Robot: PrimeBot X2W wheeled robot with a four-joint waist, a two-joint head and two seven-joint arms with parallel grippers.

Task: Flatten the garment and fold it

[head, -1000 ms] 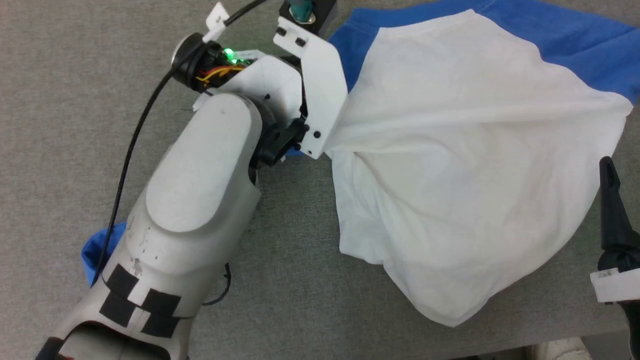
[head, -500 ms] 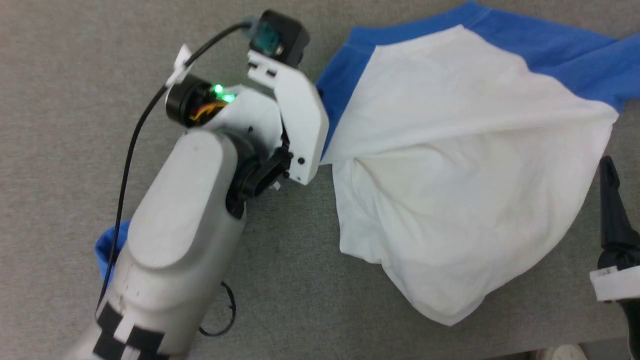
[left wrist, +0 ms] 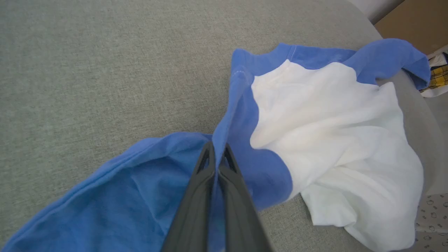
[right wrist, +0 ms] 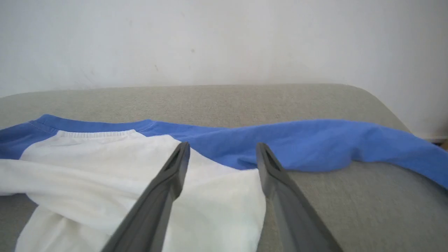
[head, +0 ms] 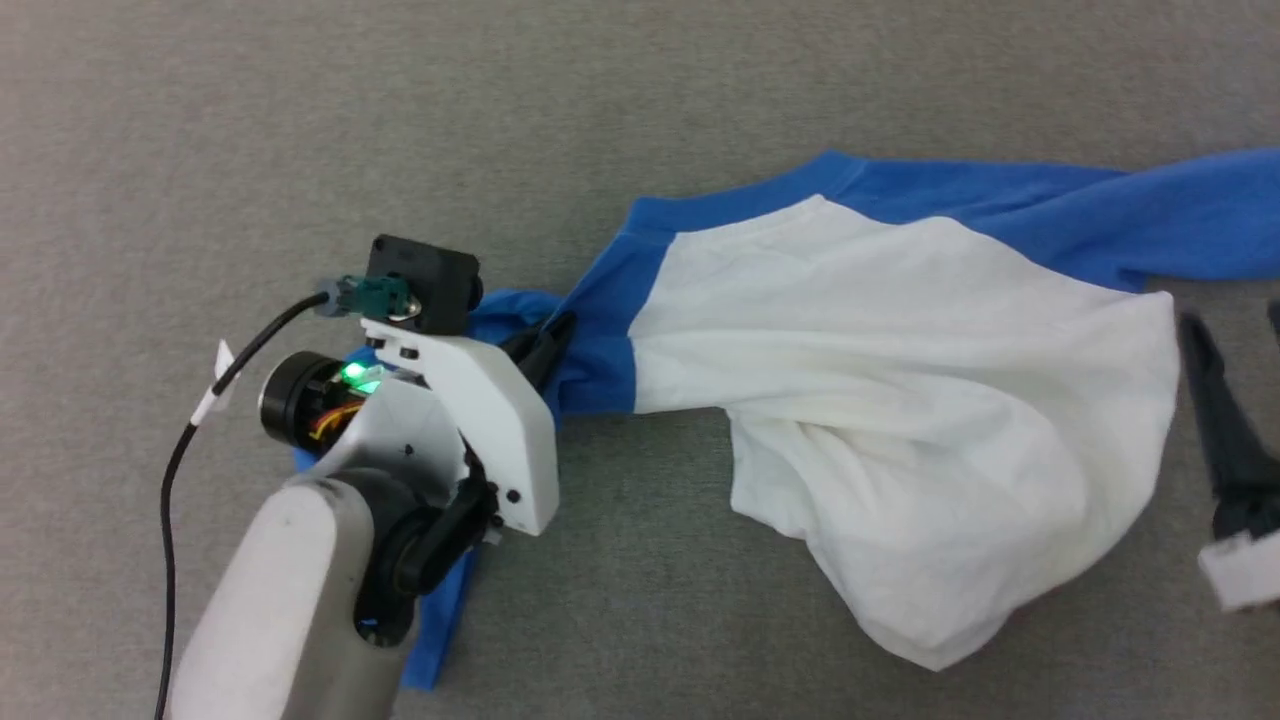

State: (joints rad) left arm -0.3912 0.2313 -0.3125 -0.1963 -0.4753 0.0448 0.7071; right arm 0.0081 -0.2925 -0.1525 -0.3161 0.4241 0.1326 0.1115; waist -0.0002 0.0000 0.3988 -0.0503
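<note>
The garment (head: 900, 400) lies crumpled on the grey table (head: 300, 150), its white body bunched to the right and one blue sleeve trailing off to the far right. My left gripper (head: 558, 330) is shut on a fold of blue fabric at the garment's left shoulder. In the left wrist view the left gripper (left wrist: 217, 151) pinches that blue fold, with the garment (left wrist: 332, 133) spreading beyond it. A blue sleeve runs under my left arm. My right gripper (head: 1233, 315) hangs open by the white body's right edge. In the right wrist view the right gripper (right wrist: 223, 146) hovers above the garment (right wrist: 105, 157).
The table's rounded edge (left wrist: 416, 91) curves past the garment in the left wrist view. Other clothes (left wrist: 435, 75) lie beyond it, next to a brown box (left wrist: 413, 17). A pale wall (right wrist: 224, 42) stands behind the table.
My left gripper has shut on the blue shoulder fabric. The head view has shifted. The right gripper stays open.
</note>
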